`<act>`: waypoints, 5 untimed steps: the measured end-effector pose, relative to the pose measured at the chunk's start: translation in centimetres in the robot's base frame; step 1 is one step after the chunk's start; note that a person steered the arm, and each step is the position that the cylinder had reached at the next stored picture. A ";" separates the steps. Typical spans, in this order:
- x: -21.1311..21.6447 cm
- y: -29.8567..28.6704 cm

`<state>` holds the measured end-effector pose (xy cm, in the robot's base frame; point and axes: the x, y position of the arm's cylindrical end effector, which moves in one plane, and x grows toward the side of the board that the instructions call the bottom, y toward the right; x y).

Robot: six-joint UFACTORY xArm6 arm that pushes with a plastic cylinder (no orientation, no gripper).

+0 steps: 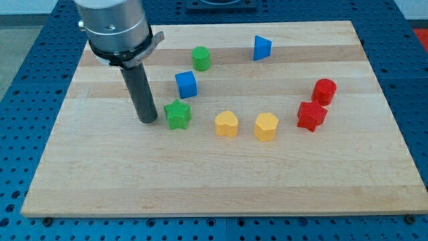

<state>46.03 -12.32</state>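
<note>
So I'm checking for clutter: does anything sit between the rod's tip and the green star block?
Nothing visible does. My tip stands just to the view's left of the green star block, with only bare board between them.

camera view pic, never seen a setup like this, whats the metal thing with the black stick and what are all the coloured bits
The metal cylinder at the view's top left is the end of a robot arm. It has no hand, only a straight dark rod; my tip rests on a wooden board and holds nothing. One camera looks down at the board. The tip stands just left of a green star block. Close by are a blue cube and a green cylinder. Elsewhere: a blue wedge-like block, two yellow blocks, a red cylinder and a red star-like block.
</note>
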 end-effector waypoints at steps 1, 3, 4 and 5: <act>-0.1 4.9; 2.1 8.7; 1.6 12.1; 0.8 12.3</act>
